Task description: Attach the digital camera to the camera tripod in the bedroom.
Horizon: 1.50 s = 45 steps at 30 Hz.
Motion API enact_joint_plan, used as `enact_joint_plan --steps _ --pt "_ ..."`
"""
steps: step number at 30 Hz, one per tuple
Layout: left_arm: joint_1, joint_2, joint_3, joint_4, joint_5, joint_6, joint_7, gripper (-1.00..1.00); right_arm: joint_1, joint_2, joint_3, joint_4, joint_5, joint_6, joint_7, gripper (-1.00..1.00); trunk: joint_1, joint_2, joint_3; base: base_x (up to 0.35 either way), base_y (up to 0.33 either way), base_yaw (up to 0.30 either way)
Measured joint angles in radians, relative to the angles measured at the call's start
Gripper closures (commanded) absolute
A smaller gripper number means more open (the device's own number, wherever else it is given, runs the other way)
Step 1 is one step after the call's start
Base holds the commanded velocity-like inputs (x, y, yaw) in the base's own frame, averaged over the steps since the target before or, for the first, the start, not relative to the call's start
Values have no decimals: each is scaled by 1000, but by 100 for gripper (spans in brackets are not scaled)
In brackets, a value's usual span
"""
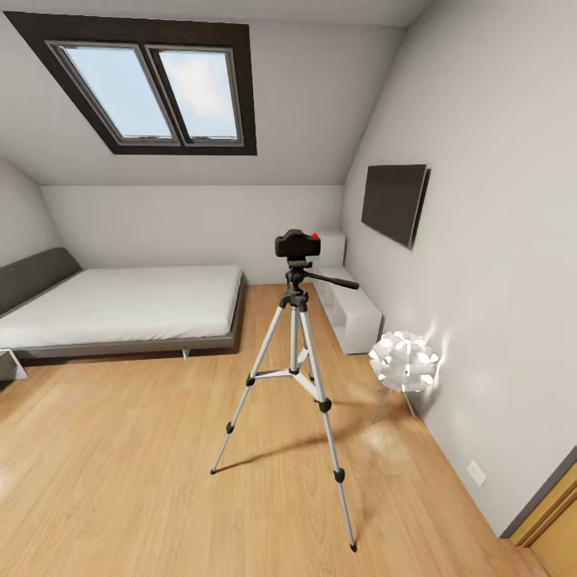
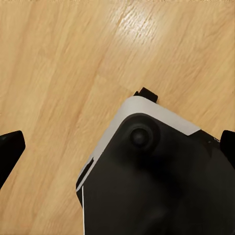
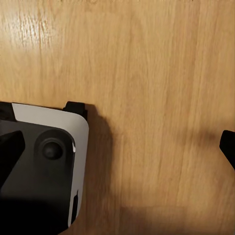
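— What are the grippers doing?

— Both hang over the wood floor, pointing down. The left gripper has its two dark fingertips far apart at opposite edges of its wrist view, nothing between them but floorboards and a corner of the robot's base, black on top with a white rim. The right gripper is the same: fingers spread wide, empty, with another rounded corner of the base beneath one finger.

— And the camera?

— The digital camera sits on top of the camera tripod, resting on its black head, red dot showing on the upper right. I can't tell whether it's locked on. The tripod stands upright in the middle of the bedroom on its three silver legs, the long handle sticking out to the right.

— What's around it?

— A low bed to the left along the back wall, a white bench behind the tripod by the right wall, a dark panel mounted above it. A white ball lamp stands near the right wall, apart from the tripod. A dark-framed skylight is set in the sloped ceiling.
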Motion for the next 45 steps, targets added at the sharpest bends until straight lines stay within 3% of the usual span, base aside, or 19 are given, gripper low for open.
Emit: enact_joint_plan --steps 11,38,45 --pt "0 -2 0 0 0 -3 0 -100 0 1 0 0 -5 -1 0 -100 0 0 4 0 0 0" --pt "0 -11 0 0 0 -3 0 -100 0 2 -1 0 -8 -1 0 -100 0 -1 45 0 0 0" --pt "-1 -10 0 0 0 -3 0 -100 3 10 -1 0 -34 -1 -1 -100 0 -2 56 0 0 0"
